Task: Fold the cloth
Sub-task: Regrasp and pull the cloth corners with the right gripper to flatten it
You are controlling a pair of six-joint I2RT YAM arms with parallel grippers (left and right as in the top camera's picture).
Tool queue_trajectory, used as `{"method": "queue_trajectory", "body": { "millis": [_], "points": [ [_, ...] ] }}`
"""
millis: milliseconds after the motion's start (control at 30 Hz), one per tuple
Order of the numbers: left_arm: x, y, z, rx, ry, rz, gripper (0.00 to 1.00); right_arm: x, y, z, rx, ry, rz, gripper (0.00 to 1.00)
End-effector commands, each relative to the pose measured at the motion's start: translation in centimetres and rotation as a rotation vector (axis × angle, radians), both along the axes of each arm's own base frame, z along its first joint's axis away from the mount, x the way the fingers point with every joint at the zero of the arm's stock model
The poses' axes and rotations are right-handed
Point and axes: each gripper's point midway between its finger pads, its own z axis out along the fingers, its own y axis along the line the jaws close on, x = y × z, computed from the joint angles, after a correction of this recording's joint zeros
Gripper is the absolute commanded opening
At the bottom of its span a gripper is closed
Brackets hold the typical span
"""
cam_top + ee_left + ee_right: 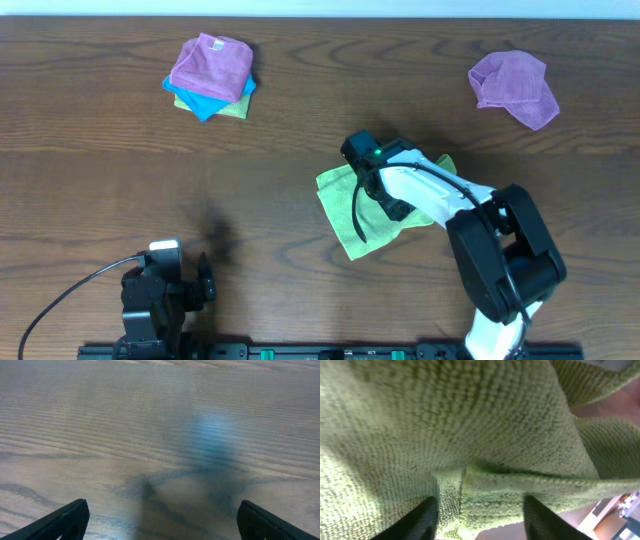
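A light green cloth [340, 215] lies partly folded at the table's centre. My right gripper [360, 162] is over its right part. In the right wrist view the green cloth [470, 425] fills the frame, and a thick fold of it sits between the two fingers [481, 517], which are closing on it. My left gripper [205, 278] rests at the front left, far from the cloth. In the left wrist view it [162, 525] is wide open over bare wood, with nothing between the fingers.
A stack of folded cloths [210, 75], purple on blue on yellow-green, sits at the back left. A crumpled purple cloth [515, 88] lies at the back right. The table is dark wood [120, 180].
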Motion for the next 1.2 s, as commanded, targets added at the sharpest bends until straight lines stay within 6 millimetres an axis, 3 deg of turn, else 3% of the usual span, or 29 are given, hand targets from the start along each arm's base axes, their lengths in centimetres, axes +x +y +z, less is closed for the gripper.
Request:
{"method": "queue_trajectory", "body": {
  "millis": [0,100,233,333,533,767,933,1167],
  "points": [
    [-1.1,0.3,-1.5,0.025,0.071,0.001,0.95,0.2,-0.8,-0.2,-0.047,-0.001,-0.001,0.49],
    [-1.1,0.3,-1.5,0.025,0.071,0.001,0.95,0.5,-1.3,0.2,-0.082,-0.022,0.003,0.38],
    [-1.1,0.3,-1.5,0.025,0.071,0.001,0.95,0.9,-1.8,0.6,-0.111,-0.059,-0.014,0.13],
    [-1.1,0.3,-1.5,0.025,0.071,0.001,0.95,0.8,-1.8,0.7,-0.11,-0.064,-0.021,0.01],
    [-1.1,0.3,-1.5,0.025,0.071,0.001,0.95,0.4,-3.4,2.7,-0.181,-0.167,-0.132,0.01],
    [-1.1,0.3,-1.5,0.025,0.071,0.001,0.95,-2.7,-4.8,5.8,-0.154,-0.237,-0.346,0.01],
    [-1.1,0.3,-1.5,0.025,0.071,0.001,0.95,-5.4,-4.9,5.7,-0.094,-0.191,-0.515,0.01],
    [-1.2,1.1,-1.4,0.061,0.074,0.031,0.95,-6.7,-4.8,5.0,-0.045,-0.155,-0.641,0.01]
  ]
}}
